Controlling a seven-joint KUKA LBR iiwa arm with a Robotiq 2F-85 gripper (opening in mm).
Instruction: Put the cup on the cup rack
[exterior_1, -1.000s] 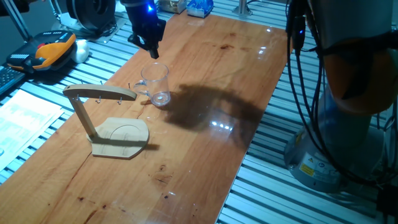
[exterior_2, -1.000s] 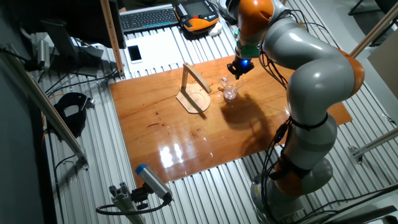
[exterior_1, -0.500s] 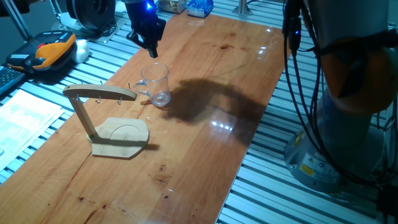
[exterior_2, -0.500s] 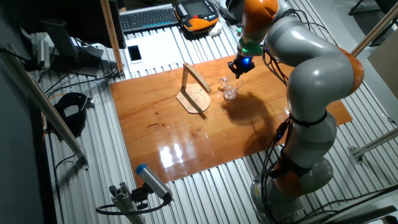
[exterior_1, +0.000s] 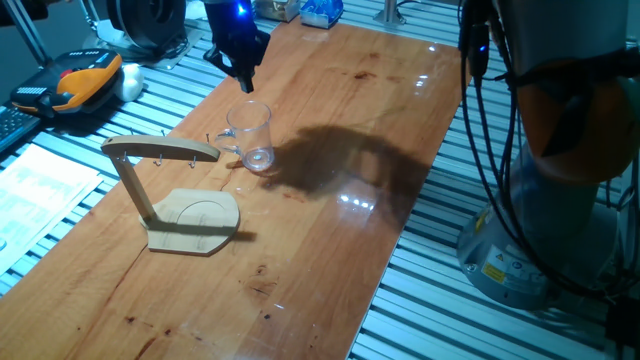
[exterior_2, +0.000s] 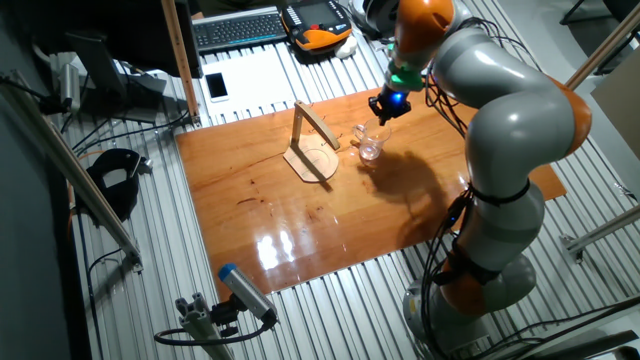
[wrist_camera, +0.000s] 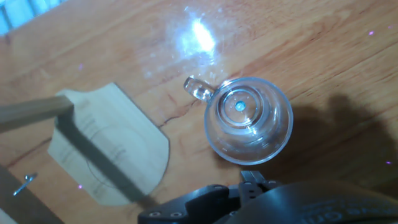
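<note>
The black two-finger gripper (exterior_1: 243, 80), fingers' spread unclear, hangs above the upright clear glass mug (exterior_1: 251, 136) beside the light wooden hooked rack (exterior_1: 170, 190); it should descend centred over the rim.

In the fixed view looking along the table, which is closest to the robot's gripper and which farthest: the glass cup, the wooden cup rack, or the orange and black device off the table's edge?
1. The cup, just below the gripper, standing on the table.
2. The cup rack, nearer the camera, beyond the cup.
3. The orange and black device, off the table to the left.
</note>
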